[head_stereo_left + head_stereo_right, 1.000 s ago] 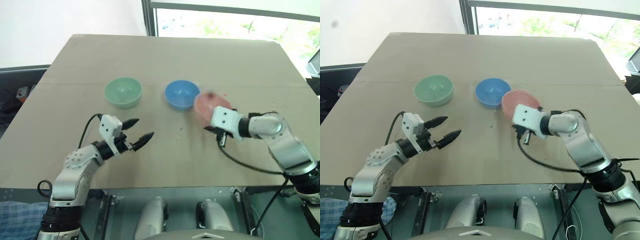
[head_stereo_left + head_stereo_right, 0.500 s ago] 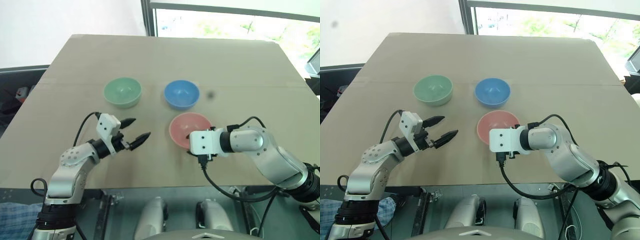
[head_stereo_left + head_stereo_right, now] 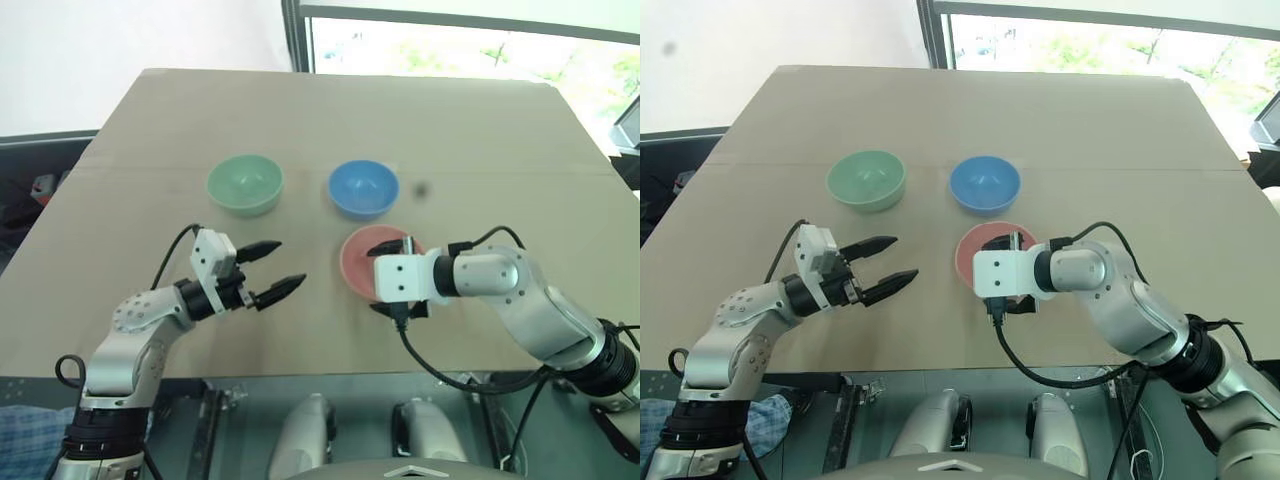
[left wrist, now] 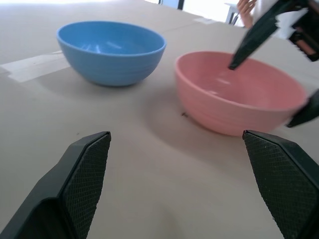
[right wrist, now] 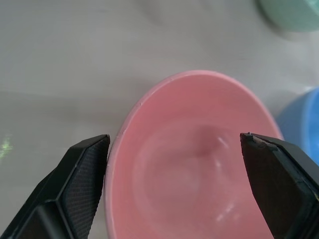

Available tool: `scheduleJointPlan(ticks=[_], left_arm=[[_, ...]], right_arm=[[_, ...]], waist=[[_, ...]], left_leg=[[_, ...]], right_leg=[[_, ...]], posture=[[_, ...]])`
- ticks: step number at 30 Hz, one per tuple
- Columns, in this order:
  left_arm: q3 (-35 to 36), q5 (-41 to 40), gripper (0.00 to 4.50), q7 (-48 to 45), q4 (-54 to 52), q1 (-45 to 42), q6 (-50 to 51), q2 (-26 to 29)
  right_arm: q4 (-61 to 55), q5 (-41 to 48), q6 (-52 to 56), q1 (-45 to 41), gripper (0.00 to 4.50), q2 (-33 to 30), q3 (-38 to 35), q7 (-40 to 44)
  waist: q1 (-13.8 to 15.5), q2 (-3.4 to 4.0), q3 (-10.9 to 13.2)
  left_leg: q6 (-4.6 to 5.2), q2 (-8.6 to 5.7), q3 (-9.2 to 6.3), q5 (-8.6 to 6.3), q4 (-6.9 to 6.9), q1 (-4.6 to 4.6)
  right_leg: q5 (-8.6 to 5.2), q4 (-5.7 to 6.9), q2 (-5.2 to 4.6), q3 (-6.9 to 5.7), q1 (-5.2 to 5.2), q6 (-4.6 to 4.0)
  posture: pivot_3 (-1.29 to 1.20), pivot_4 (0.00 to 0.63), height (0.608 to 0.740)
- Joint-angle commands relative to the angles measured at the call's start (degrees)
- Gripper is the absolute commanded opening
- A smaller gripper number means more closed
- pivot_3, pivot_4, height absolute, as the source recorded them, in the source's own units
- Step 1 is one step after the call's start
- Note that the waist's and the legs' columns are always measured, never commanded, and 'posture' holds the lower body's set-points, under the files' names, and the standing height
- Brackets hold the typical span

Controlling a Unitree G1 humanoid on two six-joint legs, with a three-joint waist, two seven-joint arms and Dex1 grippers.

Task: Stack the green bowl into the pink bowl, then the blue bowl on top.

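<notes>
The right arm reaches in from the right with its forearm bent across the worktop (image 3: 480,130), wrist angled downward, so the right tool (image 5: 177,164) hangs over the pink bowl (image 3: 366,262). Its two black fingers (image 5: 79,179) stand wide apart on either side of the bowl's hollow, clamped on nothing; in the left wrist view one fingertip dips just inside the far rim without clearly touching it. The left arm is bent at the elbow on the left side, its left tool (image 3: 266,270) held roughly level and pointing toward the middle of the worktop, fingers spread apart and empty, well short of any bowl.

The pink bowl sits upright on the worktop, nearest the robot, just in front of the blue bowl (image 3: 364,188). The green bowl (image 3: 245,183) stands to the left of the blue one, apart from it. All three are separate and unstacked.

The white wrist block of the right arm covers the near right part of the pink bowl in the head views. In the right wrist view the green and blue bowls are cut off at the frame edge.
</notes>
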Motion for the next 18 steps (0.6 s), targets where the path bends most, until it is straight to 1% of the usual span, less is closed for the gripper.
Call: scheduleJointPlan(ticks=[1, 4, 8, 13, 18], left_arm=[[2.9, -2.7, 4.50, 0.9, -2.3, 0.2, 0.4, -0.2], [5.1, -4.3, 4.50, 3.4, -2.5, 0.2, 1.3, -1.2], [6.2, -4.3, 4.50, 4.6, -3.5, 1.2, 1.2, -1.0], [7.5, -5.1, 4.50, 6.6, -5.1, 2.5, 1.4, -1.4], [9.8, -5.6, 4.50, 10.0, -6.7, 3.6, 2.0, -1.4]], right_arm=[[3.3, 2.1, -0.9, -6.7, 4.39, 1.1, -6.4, 0.2], [7.8, 4.7, 0.3, -12.2, 4.39, 3.0, -9.4, 0.6], [15.9, 8.0, 0.6, -19.6, 4.39, 6.6, -12.1, 1.2], [20.3, 8.2, -3.6, -21.8, 4.39, 8.0, -11.0, 1.2], [23.0, 8.1, -6.0, -21.8, 4.39, 10.1, -10.9, 0.3]], waist=[[-0.1, 0.00, 0.0], [-0.2, 0.00, 0.0], [-0.3, 0.00, 0.0], [-0.4, 0.01, 0.0], [-1.1, 0.01, 0.0]], left_leg=[[-0.01, 0.00, 0.00, 0.01, 0.00, 0.00], [-0.03, 0.01, -0.02, 0.02, -0.01, 0.01], [-0.03, 0.00, -0.03, 0.02, -0.08, -0.02], [-0.02, -0.02, -0.05, 0.01, -0.17, -0.07], [-0.03, -0.01, -0.04, 0.02, -0.20, -0.08]], right_leg=[[0.00, 0.00, 0.00, 0.00, 0.00, 0.00], [0.00, 0.04, 0.02, 0.00, -0.01, 0.00], [0.00, 0.08, 0.02, -0.02, -0.01, -0.01], [0.00, 0.08, 0.01, -0.05, -0.02, -0.01], [0.00, 0.10, 0.01, -0.05, -0.05, 0.00]], posture=[[0.00, 0.150, 0.740], [0.00, 0.150, 0.740], [0.00, 0.150, 0.740], [0.00, 0.150, 0.740], [0.00, 0.150, 0.740]])
